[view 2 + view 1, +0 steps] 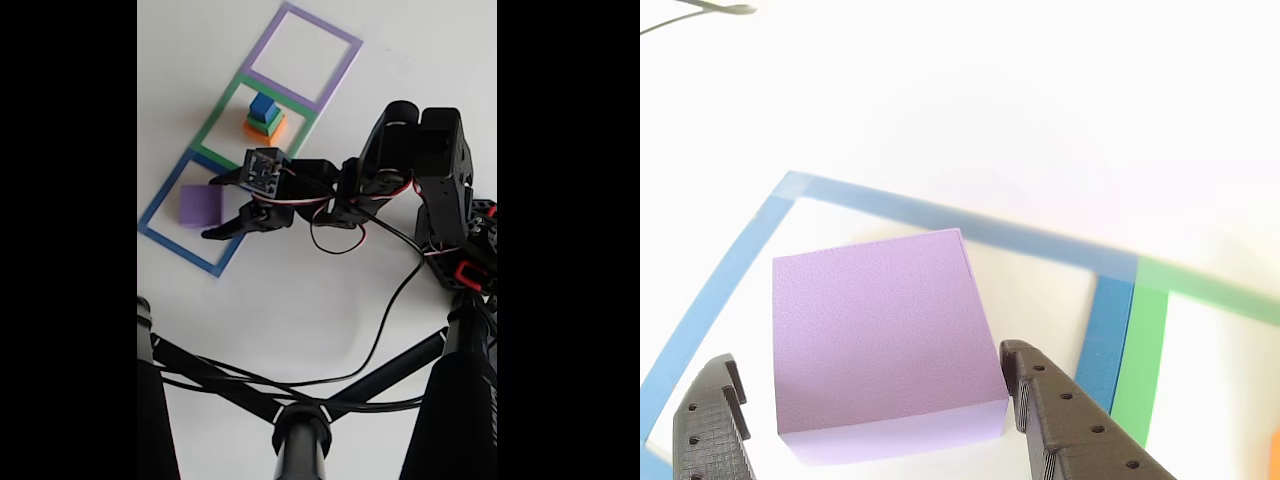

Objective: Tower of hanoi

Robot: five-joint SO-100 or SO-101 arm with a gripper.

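The pale-purple slab [880, 340] is lying flat on the white worktop [970, 90] inside the blue square outline [730, 270], filling the lower centre of the other view. In the fixed view the same slab [199, 205] is sitting at the left of the frame, within the blue outline [160, 235], which is the lowest of three outlines running diagonally up to the right.

The tool [865, 410] is spread wide and holding nothing. In the other view its two dark, textured fingers are rising from the bottom edge, one at the lower left corner standing apart from the slab, the other [1035, 390] sitting just beside the slab's right lower corner; whether it is touching the slab is not clear. In the fixed view the tool [212, 208] is reaching leftward from the arm [420, 160] in the centre of the frame, with one finger above and one below the slab's right edge.

In the green outline [215, 125], in the upper left part of the fixed view, a stack is standing: the orange cube [264, 128] at the bottom, the green cube [265, 117] on it, and the small blue cube [262, 104] on top. The purple outline [345, 45] is lying at the top of the frame. A sliver of orange is showing at the lower right edge of the other view, beyond a strip of the green outline [1140, 350]. Black cables [390, 300] are trailing across the worktop toward the dark stand legs [210, 375] at the bottom of the fixed view.
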